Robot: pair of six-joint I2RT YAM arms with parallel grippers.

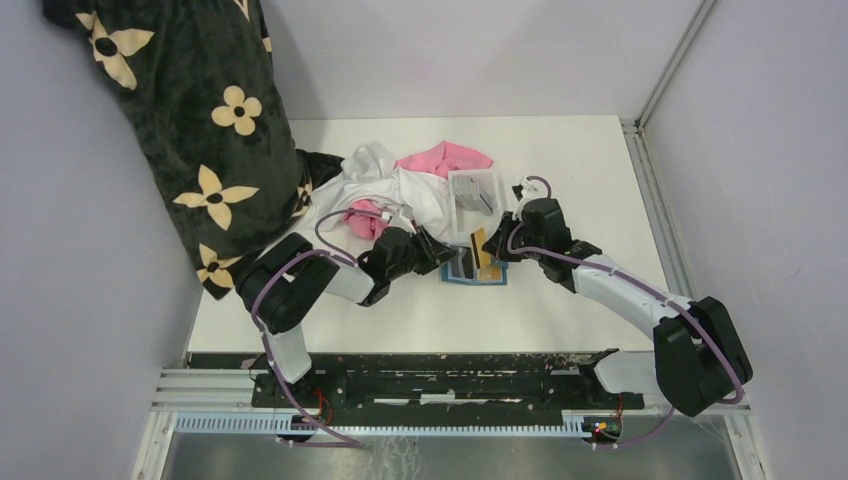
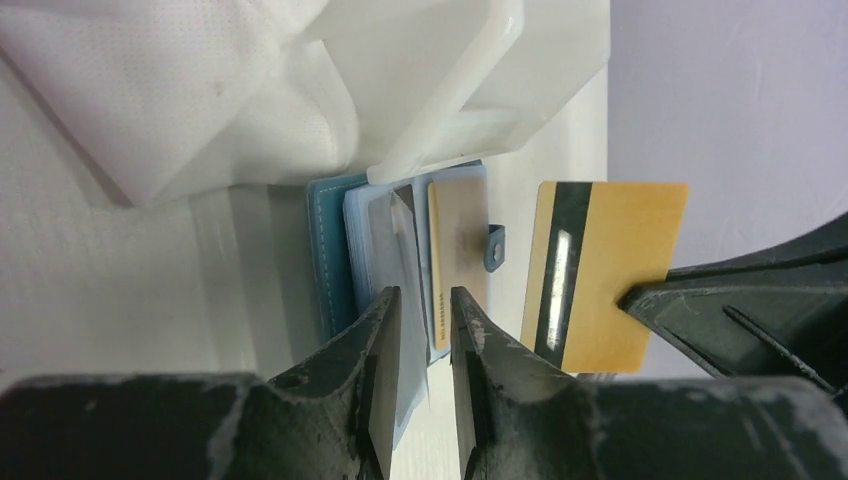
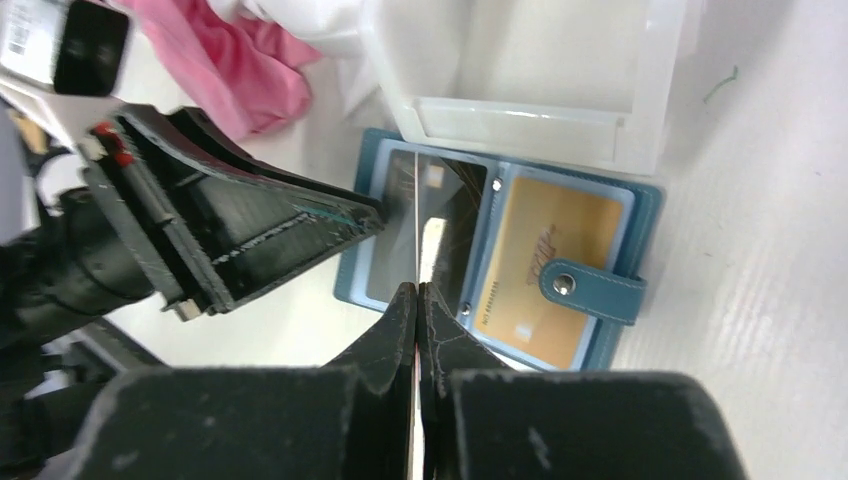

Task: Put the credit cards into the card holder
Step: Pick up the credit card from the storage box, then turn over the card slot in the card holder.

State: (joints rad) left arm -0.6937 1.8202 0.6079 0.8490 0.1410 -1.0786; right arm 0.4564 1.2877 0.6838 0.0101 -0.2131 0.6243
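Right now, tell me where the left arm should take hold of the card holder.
Take the loose clear sleeve of the card holder by its free edge, coming in low from the left arm's side, where the left fingers straddle it. The blue covers lie flat, offering no lip; the sleeve probably lifts clear.

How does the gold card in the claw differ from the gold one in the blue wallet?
The held card is upright, pinched by the right gripper; the wallet card lies flat in the blue wallet. The held card shows a black stripe; the wallet card shows its printed face. Both are gold rectangles.
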